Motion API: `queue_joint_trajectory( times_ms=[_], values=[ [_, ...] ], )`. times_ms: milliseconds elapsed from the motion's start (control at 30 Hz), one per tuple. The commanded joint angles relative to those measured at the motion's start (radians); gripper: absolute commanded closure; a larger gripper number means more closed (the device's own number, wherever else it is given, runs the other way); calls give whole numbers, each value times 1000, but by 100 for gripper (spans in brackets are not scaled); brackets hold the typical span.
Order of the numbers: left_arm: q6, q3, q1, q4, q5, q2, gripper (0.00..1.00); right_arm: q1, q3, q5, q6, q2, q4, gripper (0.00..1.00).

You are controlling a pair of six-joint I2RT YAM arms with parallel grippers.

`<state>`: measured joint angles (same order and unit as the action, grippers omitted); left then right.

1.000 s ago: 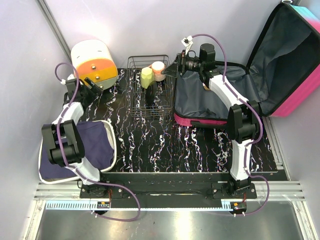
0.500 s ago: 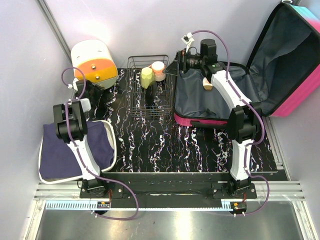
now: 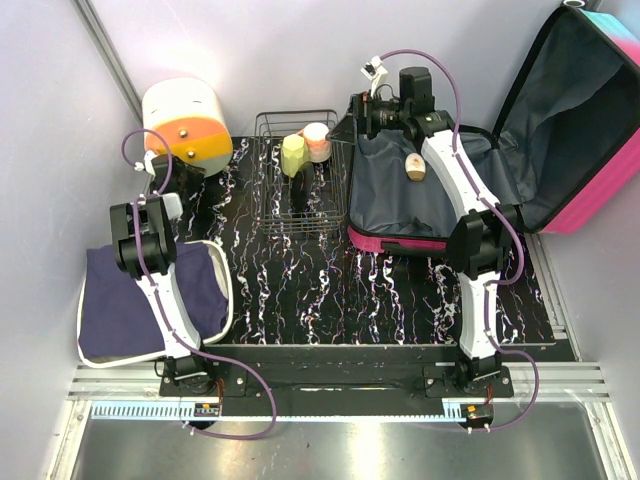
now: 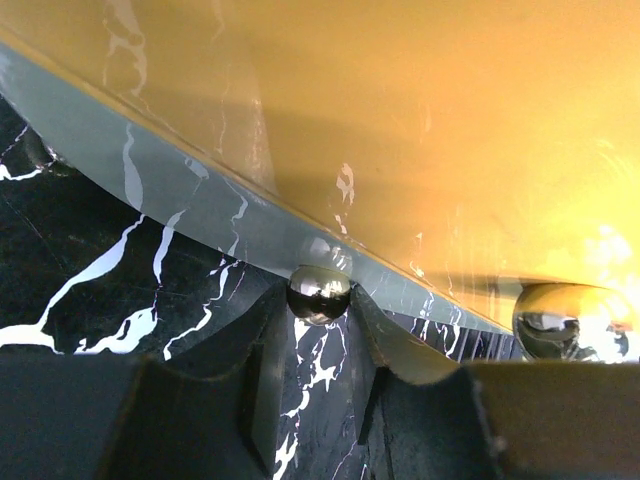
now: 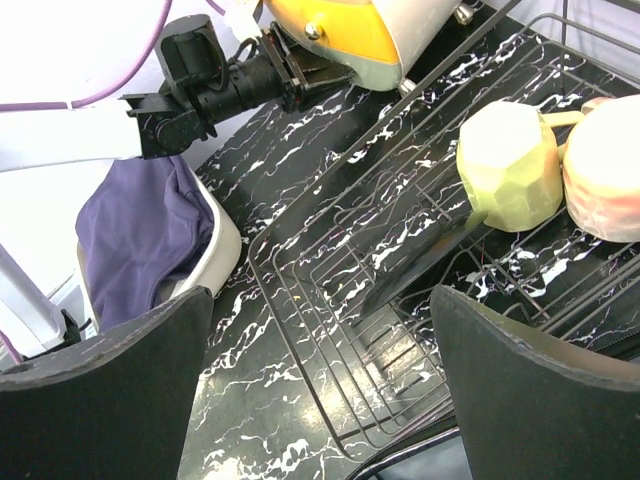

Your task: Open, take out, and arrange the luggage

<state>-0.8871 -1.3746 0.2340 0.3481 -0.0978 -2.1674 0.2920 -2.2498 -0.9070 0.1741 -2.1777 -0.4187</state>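
the luggage (image 3: pixel 405 205) lies open on the right side of the black marble table (image 3: pixel 300 285). its base is flat, with the dark grey lining facing up. its lid (image 3: pixel 575 110) is raised and leans back toward the far right corner, with the pink shell showing along its lower right edge. 1 small beige object (image 3: pixel 414 166) rests on the lining in the far part of the base.

the right gripper (image 5: pixel 320 300) hangs over the far left corner of the luggage base, pointing toward the middle of the table. its jaws are spread wide and hold nothing. below it, in the wrist view, is a wire basket (image 3: pixel 298 205), which stands just left of the luggage. the basket holds 2 cups at its far end: a yellow-green cup (image 3: pixel 293 155) and a pink cup (image 3: pixel 316 140), side by side and touching or nearly so.

the left gripper (image 4: pixel 320 328) is up against the front of the white-and-orange drawer box (image 3: pixel 185 125) at the far left corner. its jaws are drawn in to a narrow gap, with the fingertips (image 4: pixel 270 320) set against either side of a small metal knob (image 4: pixel 318 292) on the box. a second knob (image 4: pixel 552 320) shows further right on the orange face.

a purple cloth (image 3: pixel 140 300) fills a white tray (image 3: pixel 226 290) at the near left.
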Motion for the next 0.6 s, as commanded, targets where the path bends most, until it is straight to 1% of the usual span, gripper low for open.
queue_joint_trajectory(
  times_ms=[0,100,133,267,400,567],
  values=[
    [13,-63,10,135,-31,-23,73,-8,-105,11,-35,-43,-75,0],
    [19,-52,7,175,-100,-11,83,-8,-128,7,-38,-57,-94,0],
    [19,-38,5,186,-112,-2,88,-10,-131,3,-38,-59,-97,0],
    [-12,64,-12,222,-141,73,96,-10,-125,-4,-44,-54,-98,0],
    [-38,219,-27,261,-138,171,99,-10,-90,-10,-56,-36,-97,0],
    [-61,353,-58,279,-129,257,100,-11,-41,-27,-76,-2,-98,0]
  ],
)
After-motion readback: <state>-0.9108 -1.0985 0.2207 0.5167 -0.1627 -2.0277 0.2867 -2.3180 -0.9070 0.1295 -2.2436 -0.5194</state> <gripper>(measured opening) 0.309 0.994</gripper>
